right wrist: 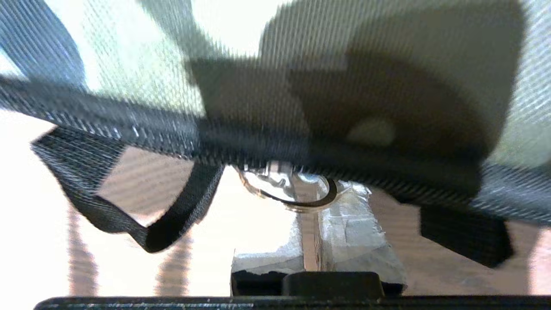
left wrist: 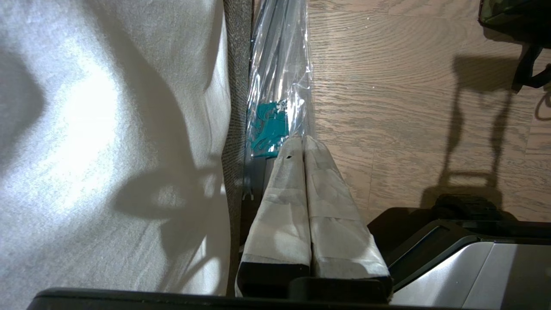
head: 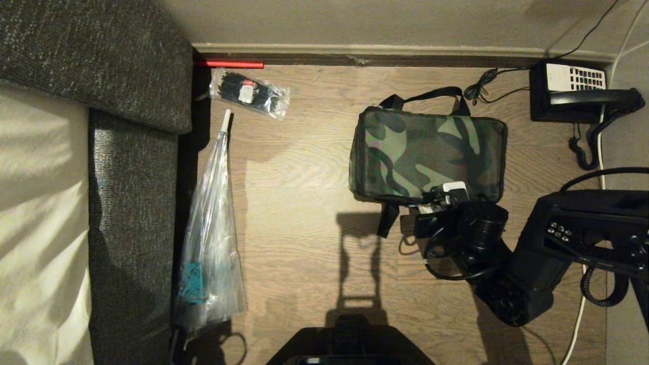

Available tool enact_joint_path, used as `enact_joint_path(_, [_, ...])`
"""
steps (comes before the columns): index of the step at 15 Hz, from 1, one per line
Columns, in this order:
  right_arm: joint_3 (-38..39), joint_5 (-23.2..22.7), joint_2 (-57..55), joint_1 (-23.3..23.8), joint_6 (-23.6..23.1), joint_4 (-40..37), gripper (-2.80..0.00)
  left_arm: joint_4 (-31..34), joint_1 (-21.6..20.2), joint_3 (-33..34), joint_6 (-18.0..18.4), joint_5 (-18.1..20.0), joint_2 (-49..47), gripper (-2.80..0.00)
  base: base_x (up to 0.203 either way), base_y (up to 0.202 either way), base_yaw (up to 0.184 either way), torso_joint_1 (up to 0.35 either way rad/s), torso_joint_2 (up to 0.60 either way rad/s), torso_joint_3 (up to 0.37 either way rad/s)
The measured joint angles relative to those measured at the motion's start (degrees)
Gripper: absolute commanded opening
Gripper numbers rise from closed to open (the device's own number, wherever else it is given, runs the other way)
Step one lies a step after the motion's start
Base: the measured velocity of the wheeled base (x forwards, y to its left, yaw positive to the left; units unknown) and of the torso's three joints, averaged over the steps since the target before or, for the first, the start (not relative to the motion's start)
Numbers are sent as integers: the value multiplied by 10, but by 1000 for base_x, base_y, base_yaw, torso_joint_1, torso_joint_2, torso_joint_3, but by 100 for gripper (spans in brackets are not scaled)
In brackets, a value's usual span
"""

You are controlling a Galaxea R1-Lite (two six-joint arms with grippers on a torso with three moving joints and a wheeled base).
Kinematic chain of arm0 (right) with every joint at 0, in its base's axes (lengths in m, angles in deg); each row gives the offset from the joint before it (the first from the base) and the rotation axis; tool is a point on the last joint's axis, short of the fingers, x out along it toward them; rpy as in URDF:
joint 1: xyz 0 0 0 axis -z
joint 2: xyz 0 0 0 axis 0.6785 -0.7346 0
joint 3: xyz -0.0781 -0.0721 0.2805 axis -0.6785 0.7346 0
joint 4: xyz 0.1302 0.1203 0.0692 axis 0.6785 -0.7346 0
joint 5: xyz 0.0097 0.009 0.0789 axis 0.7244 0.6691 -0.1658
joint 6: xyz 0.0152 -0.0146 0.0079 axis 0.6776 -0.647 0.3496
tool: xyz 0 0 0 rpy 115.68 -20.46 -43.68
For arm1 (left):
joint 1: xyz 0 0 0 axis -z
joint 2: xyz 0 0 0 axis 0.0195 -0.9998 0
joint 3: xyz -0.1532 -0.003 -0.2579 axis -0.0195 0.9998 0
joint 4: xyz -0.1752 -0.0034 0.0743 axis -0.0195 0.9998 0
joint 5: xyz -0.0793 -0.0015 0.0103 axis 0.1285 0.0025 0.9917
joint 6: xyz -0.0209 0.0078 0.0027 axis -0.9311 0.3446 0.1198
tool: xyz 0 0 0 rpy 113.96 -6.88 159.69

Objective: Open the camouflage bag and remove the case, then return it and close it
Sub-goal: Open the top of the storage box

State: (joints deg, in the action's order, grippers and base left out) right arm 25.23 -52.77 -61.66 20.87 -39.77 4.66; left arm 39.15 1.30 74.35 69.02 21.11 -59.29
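Nearest of all, the dark base (head: 350,339) of the robot is seen at the bottom edge, and its shadow is thrown on the brown wooden floor (head: 304,203). On the near left, the left gripper (left wrist: 303,144) is held low beside a sofa; its two pale taped fingers (left wrist: 284,198) are pressed flat together with nothing between them. Just past them a long see-through plastic umbrella (head: 210,243) is laid along the foot of the sofa. It is shaped like a thin cone, and something teal (head: 192,284) is seen on its wide near end. The sofa (head: 132,203) is covered in rough grey cloth, and a smooth white sheet (head: 40,213) is spread over it.

On the right, the black right arm (head: 527,268) is reached in to the near edge of the camouflage bag (head: 426,152). The right gripper (right wrist: 314,202) is clenched on a shiny metal ring (right wrist: 297,193) at the black trim of the bag. A black strap loop (right wrist: 142,215) is hung beside it.

The camouflage bag is set on the floor, right of the middle. It is soft and boxy, with green, black and tan patches, and it is zipped shut, so what is inside cannot be seen.

Farther left, a small clear packet (head: 251,94) of dark things is laid flat; its label cannot be read. A red stick (head: 228,64) is laid along the wall. In the far right corner a black desk telephone (head: 578,91) with white keys is placed.
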Motion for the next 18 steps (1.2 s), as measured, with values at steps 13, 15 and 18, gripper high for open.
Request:
enact_joint_path(13, [89, -9, 48, 0, -17, 1, -280, 0, 0, 0, 0, 0, 0, -280, 0, 0, 0, 0, 0, 0])
enact_joint_path(15, [94, -10, 52, 0, -17, 1, -280, 0, 0, 0, 0, 0, 0, -280, 0, 0, 0, 0, 0, 0])
enact_joint_path(18, [96, -9, 56, 0, -17, 0, -280, 0, 0, 0, 0, 0, 0, -280, 0, 0, 0, 0, 0, 0])
